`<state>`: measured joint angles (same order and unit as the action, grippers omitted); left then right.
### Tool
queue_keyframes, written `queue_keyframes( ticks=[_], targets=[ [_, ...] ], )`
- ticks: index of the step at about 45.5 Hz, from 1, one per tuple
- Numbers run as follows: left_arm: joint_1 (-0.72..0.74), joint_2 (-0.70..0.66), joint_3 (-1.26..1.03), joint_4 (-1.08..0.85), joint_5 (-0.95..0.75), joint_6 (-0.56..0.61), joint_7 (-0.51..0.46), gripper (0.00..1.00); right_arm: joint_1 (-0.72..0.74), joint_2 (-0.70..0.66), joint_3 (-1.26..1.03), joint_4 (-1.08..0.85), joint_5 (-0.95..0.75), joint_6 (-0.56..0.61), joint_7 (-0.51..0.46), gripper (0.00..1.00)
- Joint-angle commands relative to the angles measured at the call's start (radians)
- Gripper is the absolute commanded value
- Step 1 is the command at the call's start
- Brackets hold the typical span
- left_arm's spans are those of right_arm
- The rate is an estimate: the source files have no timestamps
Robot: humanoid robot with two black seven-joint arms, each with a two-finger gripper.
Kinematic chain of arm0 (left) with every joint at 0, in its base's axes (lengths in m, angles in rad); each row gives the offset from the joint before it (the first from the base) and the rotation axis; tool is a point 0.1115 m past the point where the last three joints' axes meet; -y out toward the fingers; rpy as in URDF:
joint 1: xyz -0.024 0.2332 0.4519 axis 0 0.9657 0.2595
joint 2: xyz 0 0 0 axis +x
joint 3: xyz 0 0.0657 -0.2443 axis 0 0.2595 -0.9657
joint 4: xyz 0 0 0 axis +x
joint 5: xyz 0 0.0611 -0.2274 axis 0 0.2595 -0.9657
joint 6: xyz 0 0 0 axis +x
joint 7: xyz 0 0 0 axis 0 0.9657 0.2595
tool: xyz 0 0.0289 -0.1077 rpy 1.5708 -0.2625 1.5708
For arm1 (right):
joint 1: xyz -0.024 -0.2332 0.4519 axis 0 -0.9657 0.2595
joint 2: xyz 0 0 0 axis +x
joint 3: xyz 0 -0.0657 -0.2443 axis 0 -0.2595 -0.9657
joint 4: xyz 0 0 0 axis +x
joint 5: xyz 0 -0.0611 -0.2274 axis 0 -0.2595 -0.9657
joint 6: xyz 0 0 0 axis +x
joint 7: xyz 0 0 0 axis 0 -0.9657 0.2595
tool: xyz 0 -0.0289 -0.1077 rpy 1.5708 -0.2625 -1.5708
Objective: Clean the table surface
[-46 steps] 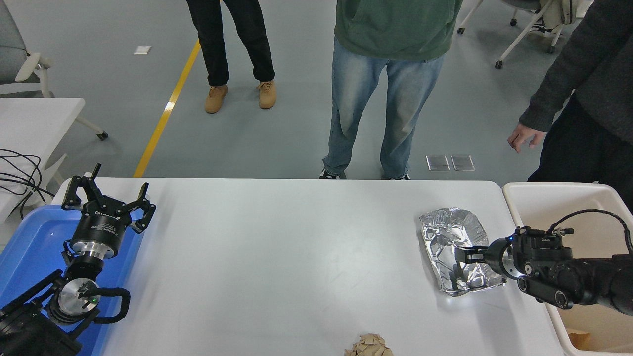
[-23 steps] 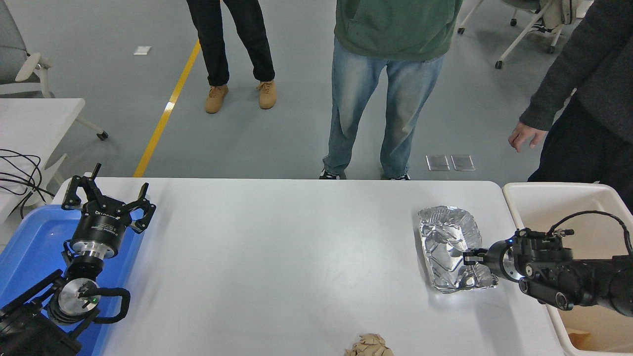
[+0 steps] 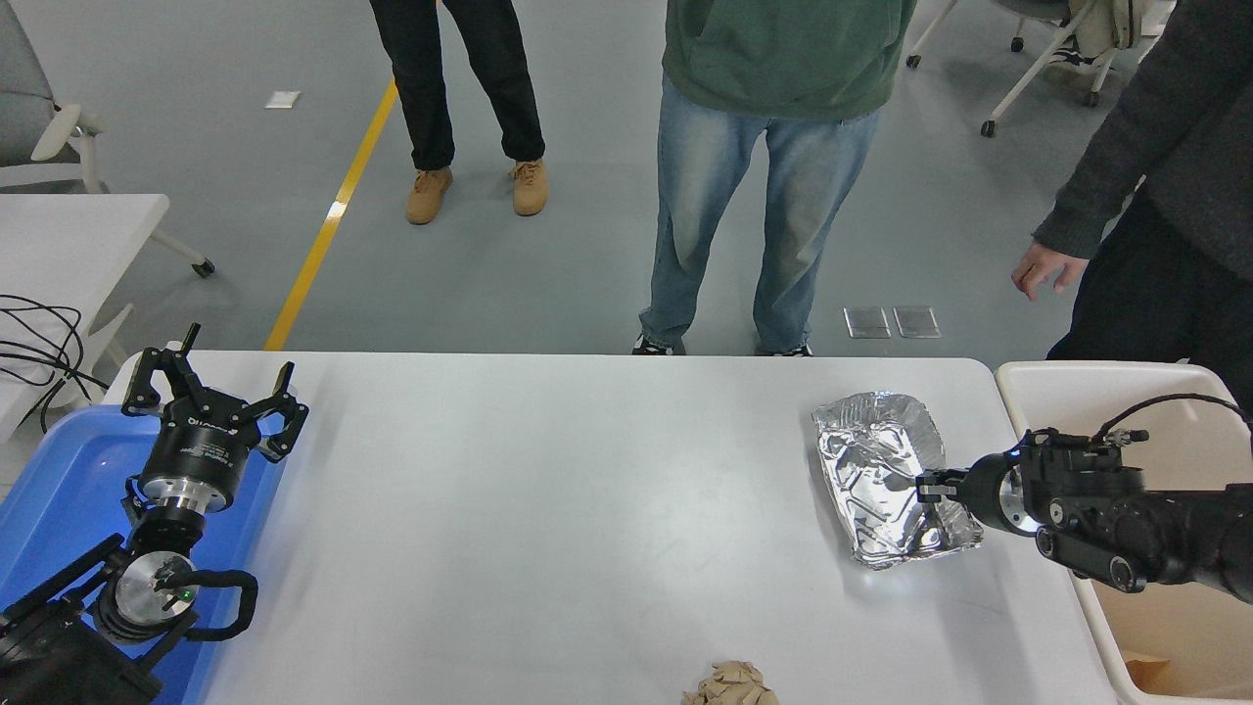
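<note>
Head view: right gripper (image 3: 928,484) pinches the crumpled silver foil tray (image 3: 886,477) near the white table surface's (image 3: 548,490) right edge; left gripper (image 3: 210,397) rests open. Lift gently toward the adjacent cream bin (image 3: 1096,392) to avoid tearing.

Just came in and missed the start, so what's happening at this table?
The robot is clearing rubbish off the white table. Its right gripper is at the near-right rim of a crumpled foil tray, next to a beige bin at the table's right end. A crumpled paper ball waits at the near edge. The left gripper sits parked, open, over a blue tray. People stand watching.
</note>
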<state>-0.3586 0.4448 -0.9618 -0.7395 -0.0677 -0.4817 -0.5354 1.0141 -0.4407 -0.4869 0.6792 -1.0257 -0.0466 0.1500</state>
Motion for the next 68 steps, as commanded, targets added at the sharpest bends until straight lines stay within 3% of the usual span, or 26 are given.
queue_keyframes(
  ticks=[1,21,43,52,68],
  targets=[
    [0.000,0.000,0.000,0.000,0.000,0.000,0.000,0.99,0.083,-0.119,-0.001,0.123,-0.004,0.014,0.020,0.00],
    [0.000,0.000,0.000,0.000,0.000,0.000,0.000,0.99,0.211,-0.349,0.001,0.313,-0.011,0.017,0.045,0.00],
    [0.000,0.000,0.000,0.000,0.000,0.000,0.000,0.99,0.388,-0.624,0.008,0.453,-0.014,0.131,0.066,0.00],
    [0.000,0.000,0.000,0.000,0.000,0.000,0.000,0.99,0.399,-0.707,0.021,0.476,-0.014,0.151,0.083,0.00],
    [0.000,0.000,0.000,0.000,0.000,0.000,0.000,0.99,0.328,-0.736,0.021,0.404,-0.002,0.140,0.089,0.00]
  ],
)
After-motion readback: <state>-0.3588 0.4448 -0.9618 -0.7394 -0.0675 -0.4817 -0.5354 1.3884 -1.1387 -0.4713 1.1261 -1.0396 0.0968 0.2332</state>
